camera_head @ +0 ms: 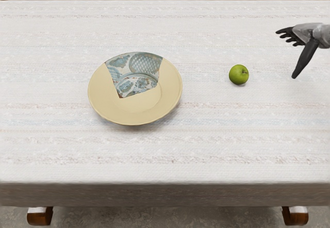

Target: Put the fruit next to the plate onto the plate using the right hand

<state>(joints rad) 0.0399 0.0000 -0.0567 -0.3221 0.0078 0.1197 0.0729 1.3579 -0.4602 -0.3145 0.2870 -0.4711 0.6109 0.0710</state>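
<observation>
A round cream plate (103,101) was set flat on the table (165,156), left of centre, with a wedge of blue-grey patterned glaze across its far portion. Its whole face was seen uncovered, and the fruit was not carried on it. The fruit, a small green apple (238,74), was placed on the cloth to the right of the plate, well apart from its rim and roughly level with the plate's far half. Only pale, faintly striped cloth was seen between the apple and the rim.

The right hand (305,36) was brought in at the picture's right edge, farther back than the apple and off to its right, apart from it. The hand was held released: the dark fingers (286,32) were spread and pointed leftward, one digit (304,60) was stretched down toward the cloth, and nothing was grasped. Whether the cloth was touched by that digit could not be told.

The table was covered by a cloth hung over its near edge, and two wooden feet (39,215) were shown beneath it at the lower corners.
</observation>
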